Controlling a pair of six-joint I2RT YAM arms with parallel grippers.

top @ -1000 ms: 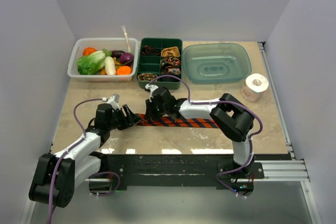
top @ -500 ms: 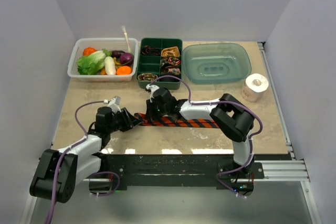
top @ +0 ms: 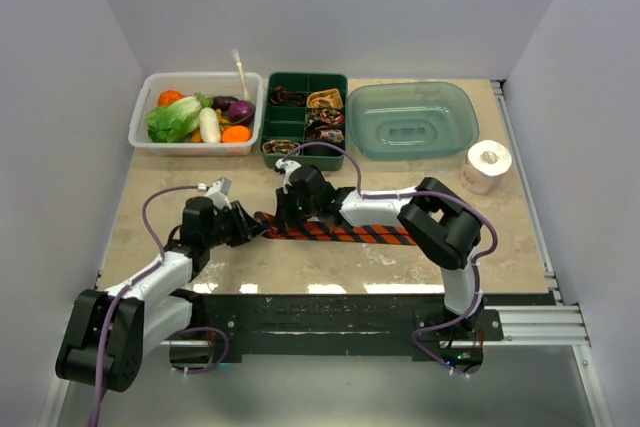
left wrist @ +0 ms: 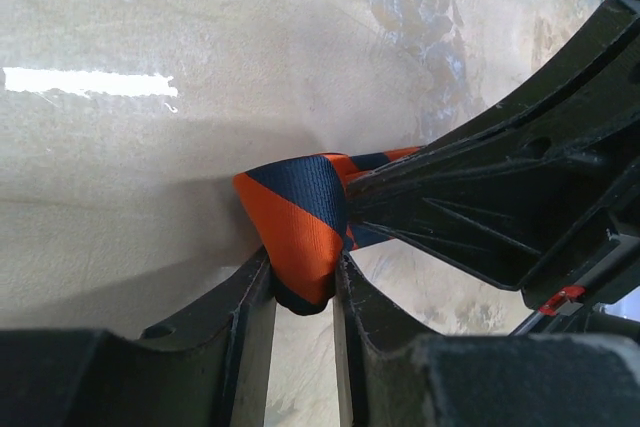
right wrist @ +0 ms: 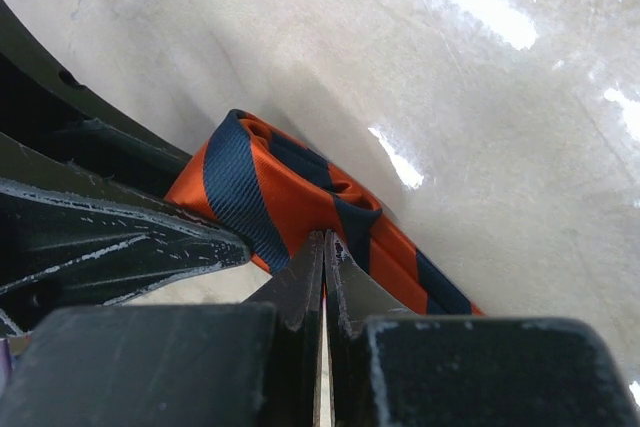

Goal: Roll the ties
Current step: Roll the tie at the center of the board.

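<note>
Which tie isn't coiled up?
The orange-and-navy striped tie, stretched flat on the table, its end in the left pincer; the others sit as small coils in the green tray.

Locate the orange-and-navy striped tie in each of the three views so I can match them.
Top external: the striped tie runs left to right just below centre.
Left wrist: its folded end sits at centre, pinched by the left gripper.
Right wrist: the folded end is left of centre, above the shut right gripper.
Shared landmark: that folded end, where both grippers meet.
</note>
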